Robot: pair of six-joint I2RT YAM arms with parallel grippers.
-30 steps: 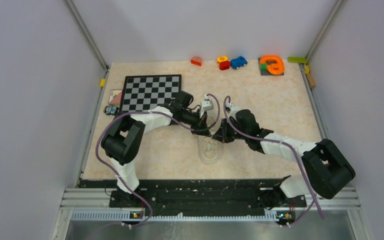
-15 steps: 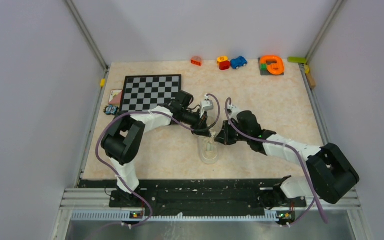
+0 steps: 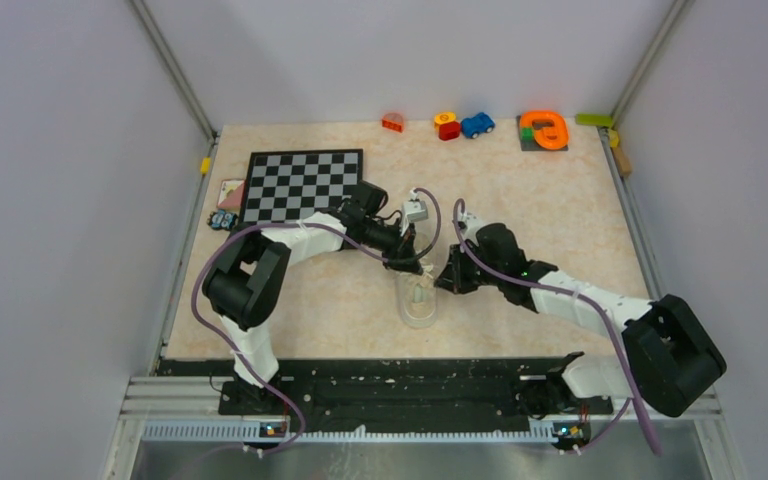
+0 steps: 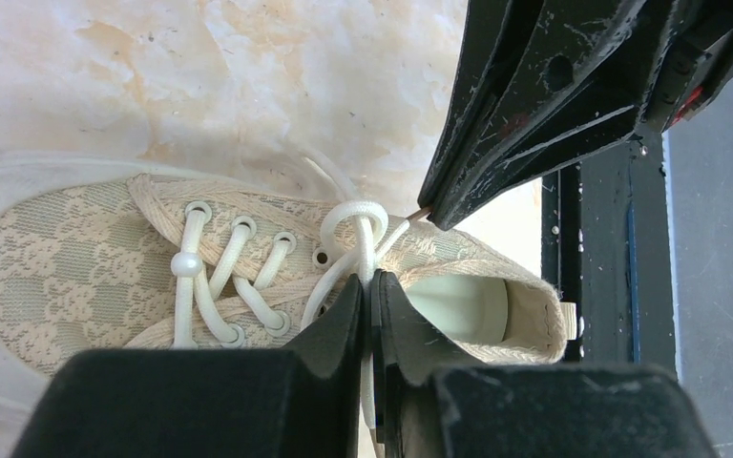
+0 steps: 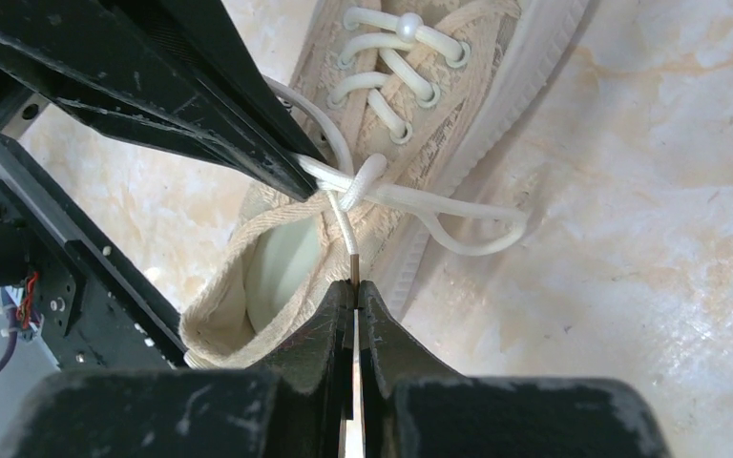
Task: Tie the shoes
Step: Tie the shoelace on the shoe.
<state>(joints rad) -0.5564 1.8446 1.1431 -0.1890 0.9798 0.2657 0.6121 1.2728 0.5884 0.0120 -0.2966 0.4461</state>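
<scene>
The cream sneaker [image 3: 418, 300] lies mid-table with its toe toward the far edge. In the left wrist view the shoe [image 4: 76, 258] fills the lower left, and my left gripper [image 4: 370, 286] is shut on a white lace just below a small loop [image 4: 353, 224]. My right gripper [image 5: 354, 286] is shut on the brown-tipped end of the other lace, a little off the shoe's collar. A crossed knot [image 5: 353, 186] sits between the two grippers over the tongue. A slack lace loop [image 5: 468, 234] lies on the table beside the sole.
A chessboard [image 3: 303, 184] lies at the back left with cards [image 3: 228, 192] beside it. Small toys [image 3: 447, 124], a blue car [image 3: 477, 124] and an orange ring [image 3: 544, 130] line the far edge. The black rail [image 3: 400, 385] runs along the near edge.
The right arm has drawn back to the right and toward the near edge, pulling its lace end away from the left gripper. The left arm has barely moved.
</scene>
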